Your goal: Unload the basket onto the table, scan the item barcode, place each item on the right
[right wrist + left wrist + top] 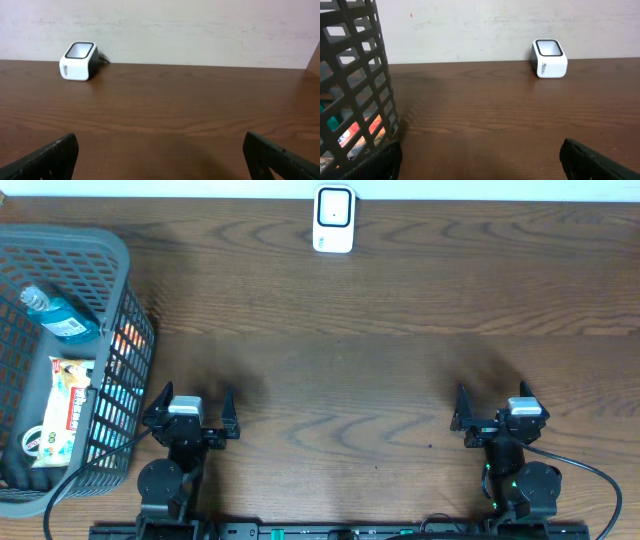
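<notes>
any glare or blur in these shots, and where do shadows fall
overhead: even light, no glare, soft dark shadows on the table ahead of the left pincer and right pincer, scanner sharp; left wrist: basket wall close and soft-edged, scanner window washed pale; right wrist: own fingers at the bottom corners dark and blurred, back wall evenly lit

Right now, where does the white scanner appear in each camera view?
Overhead: white scanner at top centre, near the table's far edge.
Left wrist: upper right, before the wall.
Right wrist: upper left, before the wall.
Shared landmark: the pale wall behind it.
</notes>
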